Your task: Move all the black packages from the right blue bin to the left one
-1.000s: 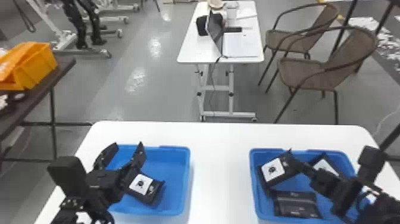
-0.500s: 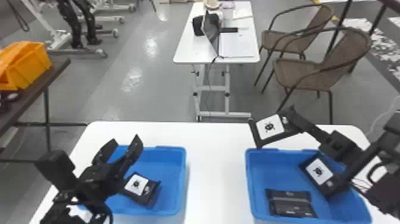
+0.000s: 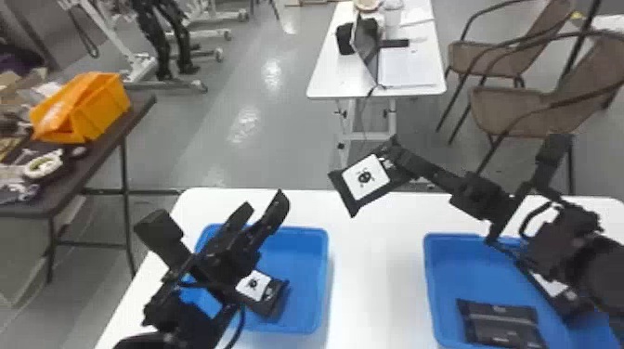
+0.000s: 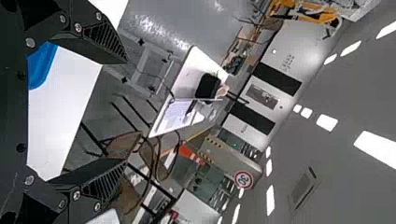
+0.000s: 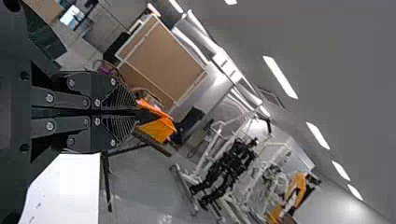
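Note:
Above the table's far edge, my right gripper [image 3: 399, 160] is shut on a black package [image 3: 367, 178] with a white label, which hangs tilted between the two bins. In the right wrist view the gripper [image 5: 119, 112] has its fingers together. My left gripper [image 3: 264, 213] is over the left blue bin [image 3: 320, 278], and in the left wrist view the gripper [image 4: 123, 112] stands open with nothing between its fingers. One labelled package [image 3: 260, 290] lies in that bin. The right blue bin [image 3: 432, 283] holds a dark package [image 3: 501, 322] and another package [image 3: 555, 285], partly hidden by the right arm.
Both bins stand on a white table [image 3: 376, 269], with bare tabletop between them. A dark side table [image 3: 134, 111] with an orange bin [image 3: 93, 111] is at the left. Farther off are a white desk [image 3: 325, 79] and brown chairs [image 3: 510, 109].
My right gripper has lifted the package out of the right bin and carried it up and left, past the bin's edge. The left gripper has kept its open pose over the left bin.

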You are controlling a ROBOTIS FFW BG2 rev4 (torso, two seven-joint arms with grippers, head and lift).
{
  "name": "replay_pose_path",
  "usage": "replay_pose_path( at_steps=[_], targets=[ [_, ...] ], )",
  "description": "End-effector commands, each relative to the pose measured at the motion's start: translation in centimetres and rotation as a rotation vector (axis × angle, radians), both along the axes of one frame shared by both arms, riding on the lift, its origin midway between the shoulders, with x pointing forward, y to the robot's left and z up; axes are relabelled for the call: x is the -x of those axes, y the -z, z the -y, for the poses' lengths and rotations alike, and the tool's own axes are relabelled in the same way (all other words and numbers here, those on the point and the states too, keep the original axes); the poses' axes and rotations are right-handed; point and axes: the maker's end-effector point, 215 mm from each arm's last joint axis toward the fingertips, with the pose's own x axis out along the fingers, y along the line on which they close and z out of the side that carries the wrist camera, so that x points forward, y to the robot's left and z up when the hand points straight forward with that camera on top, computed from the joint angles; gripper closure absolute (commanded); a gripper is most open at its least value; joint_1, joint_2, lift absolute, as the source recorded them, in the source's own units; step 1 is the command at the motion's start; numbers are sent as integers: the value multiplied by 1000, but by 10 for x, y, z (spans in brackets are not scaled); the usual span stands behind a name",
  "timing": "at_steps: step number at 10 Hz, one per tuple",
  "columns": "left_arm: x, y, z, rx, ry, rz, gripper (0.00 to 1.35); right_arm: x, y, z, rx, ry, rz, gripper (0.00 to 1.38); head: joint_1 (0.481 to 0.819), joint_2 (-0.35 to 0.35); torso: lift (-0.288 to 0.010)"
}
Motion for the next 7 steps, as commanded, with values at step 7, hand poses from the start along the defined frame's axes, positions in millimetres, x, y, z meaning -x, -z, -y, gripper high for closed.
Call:
replay_pose_path(
  at_steps=[7],
  targets=[
    [-18, -36, 83, 349, 171, 54, 277, 9, -10, -79, -89, -175, -3, 1101, 695, 231, -43]
  ],
)
